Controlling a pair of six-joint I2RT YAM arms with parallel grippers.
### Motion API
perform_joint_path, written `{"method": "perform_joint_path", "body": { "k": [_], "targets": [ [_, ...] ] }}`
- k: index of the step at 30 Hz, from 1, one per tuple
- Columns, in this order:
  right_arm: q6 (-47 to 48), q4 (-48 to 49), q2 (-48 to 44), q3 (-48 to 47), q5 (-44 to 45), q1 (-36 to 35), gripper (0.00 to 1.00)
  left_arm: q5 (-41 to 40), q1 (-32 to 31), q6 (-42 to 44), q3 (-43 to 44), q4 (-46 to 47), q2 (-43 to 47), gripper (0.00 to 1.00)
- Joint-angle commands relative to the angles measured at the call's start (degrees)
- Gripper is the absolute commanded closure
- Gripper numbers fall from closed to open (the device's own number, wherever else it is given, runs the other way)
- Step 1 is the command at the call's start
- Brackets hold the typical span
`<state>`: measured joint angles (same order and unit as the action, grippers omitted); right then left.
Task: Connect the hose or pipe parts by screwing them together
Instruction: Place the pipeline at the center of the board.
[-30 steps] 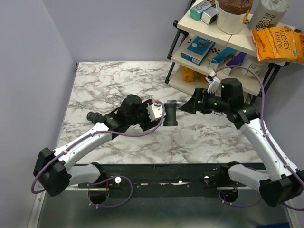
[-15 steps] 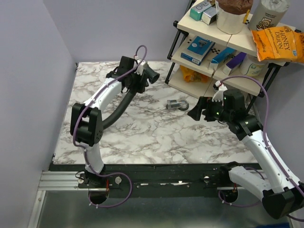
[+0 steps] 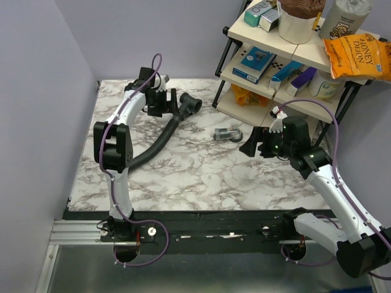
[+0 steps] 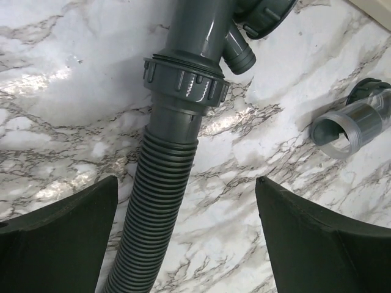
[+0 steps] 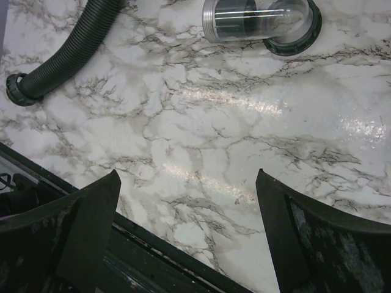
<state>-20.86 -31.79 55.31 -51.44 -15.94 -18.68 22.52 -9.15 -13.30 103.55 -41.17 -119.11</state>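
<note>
I read only "HONEY DIJON", on orange snack bag (image 3: 357, 56), right end of top shelf (image 3: 267, 41); other labels illegible.

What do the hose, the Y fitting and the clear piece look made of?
Hose: dark flexible plastic or rubber with a dull sheen, going by its fine ribs and curved run.
Y fitting: rigid moulded plastic, glossy, with sharp highlights on its smooth wall.
Clear piece: probably transparent plastic, with a see-through wall and a ridged mouth.
</note>
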Motion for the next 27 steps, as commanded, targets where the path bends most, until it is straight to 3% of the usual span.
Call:
{"method": "perform_joint_path", "body": {
  "k": [1, 2, 3, 6, 7, 9, 10, 13, 19, 24, 27],
  "targets": [
    [0.8, 1.6, 2.3, -0.9, -2.1, 0.0, 0.00, 5.5, 1.8, 18.3, 7.6, -12.2, 1.7, 0.01],
    [0.9, 1.6, 2.6, -1.0, -2.2, 0.0, 0.00, 3.4, 1.9, 22.7, 7.4, -15.8, 2.9, 0.01],
    [0.9, 1.6, 2.9, -1.1, -2.4, 0.0, 0.00, 2.4, 2.0, 34.5, 6.4, -17.3, 4.5, 0.01],
    [1.4, 1.6, 3.8, -1.5, -2.8, 0.0, 0.00, -6.7, 3.1, 50.9, -6.6, -15.4, 14.8, 0.01],
    [1.5, 1.6, 3.8, -1.7, -2.8, -0.2, 0.00, -8.2, 3.8, 64.1, -15.3, -14.9, 20.4, 0.01],
    [2.0, 1.5, 3.9, -1.9, -3.0, -0.5, 0.00, -13.7, 6.3, 75.8, -26.2, -8.2, 26.9, 0.01],
    [2.1, 1.6, 4.0, -2.1, -2.9, -0.5, 0.00, -14.2, 7.6, 90.0, -35.9, -5.6, 33.0, 0.01],
    [1.8, 1.5, 3.8, -2.3, -3.6, -1.2, 0.00, -12.9, 13.4, 106.5, -48.9, 2.7, 40.9, 0.01],
    [0.8, 1.6, 2.2, -1.7, -5.3, -1.9, 0.00, -13.2, 16.4, 100.8, -43.7, 7.5, 33.5, 0.01],
    [0.9, 0.9, 0.4, -1.3, -5.9, -2.2, 0.00, -15.1, 18.1, 102.7, -49.1, 17.2, 32.0, 0.01],
    [0.7, 0.9, -0.6, -0.1, -6.3, -2.2, 0.00, -15.2, 18.2, 103.2, -50.6, 15.9, 31.2, 0.01]
  ]
}}
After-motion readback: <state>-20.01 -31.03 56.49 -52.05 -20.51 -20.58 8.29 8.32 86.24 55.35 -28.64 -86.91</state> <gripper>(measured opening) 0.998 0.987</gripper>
